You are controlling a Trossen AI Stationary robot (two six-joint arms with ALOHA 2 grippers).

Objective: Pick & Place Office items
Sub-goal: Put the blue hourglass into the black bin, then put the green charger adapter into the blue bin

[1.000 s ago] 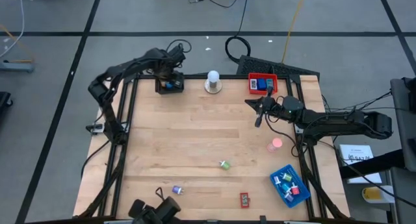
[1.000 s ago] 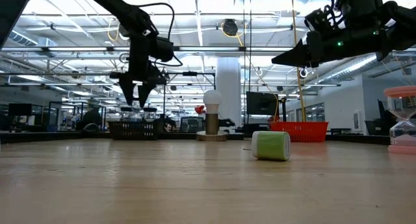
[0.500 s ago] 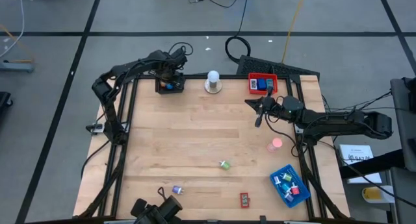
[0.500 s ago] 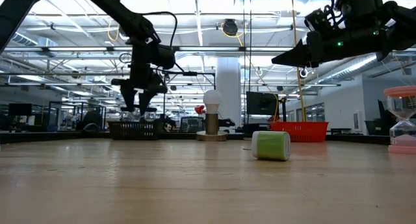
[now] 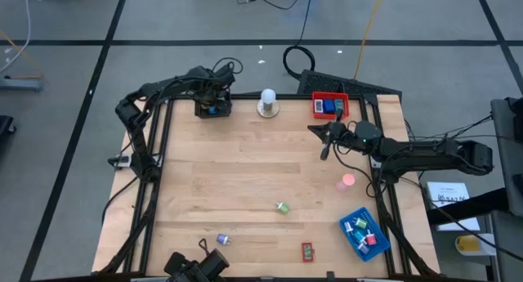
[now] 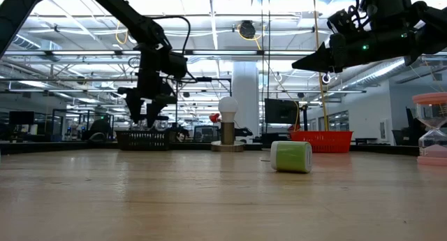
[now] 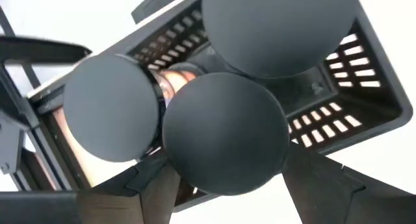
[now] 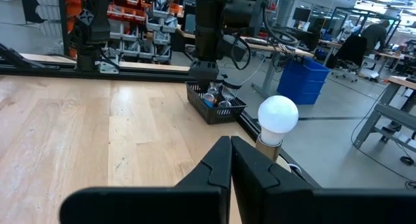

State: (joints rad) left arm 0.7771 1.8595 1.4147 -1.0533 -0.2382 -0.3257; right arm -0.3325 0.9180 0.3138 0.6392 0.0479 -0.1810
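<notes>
The left gripper (image 5: 214, 96) is held directly above the black tray (image 5: 212, 109), which sits at the table's (image 5: 237, 176) far edge just left of the white light bulb. In the low view its fingers (image 6: 151, 110) are seen parted just above the tray rim, with nothing visibly gripped between them. In the left wrist view the slatted black tray is seen close below, with small items inside that are too blocked to be named.

The right gripper (image 5: 324, 154) is held clenched, fingertips pressed together and holding nothing, above the table to the right of the bulb and a little nearer the front edge. It hangs well above the wood in the low view.

The remaining office items are laid out relative to the bulb as follows. The red tray (image 5: 329, 106), just to its right at the far edge, is loaded with blue pieces. A pink cylinder (image 5: 348, 181) stands well to the front right. A green cylinder (image 5: 283, 207) lies on its side towards the front. A small purple clip (image 5: 222, 239) and a red rectangle (image 5: 307, 251) lie near the front edge. The blue tray (image 5: 364, 232), at the front right corner, holds several small pieces.
</notes>
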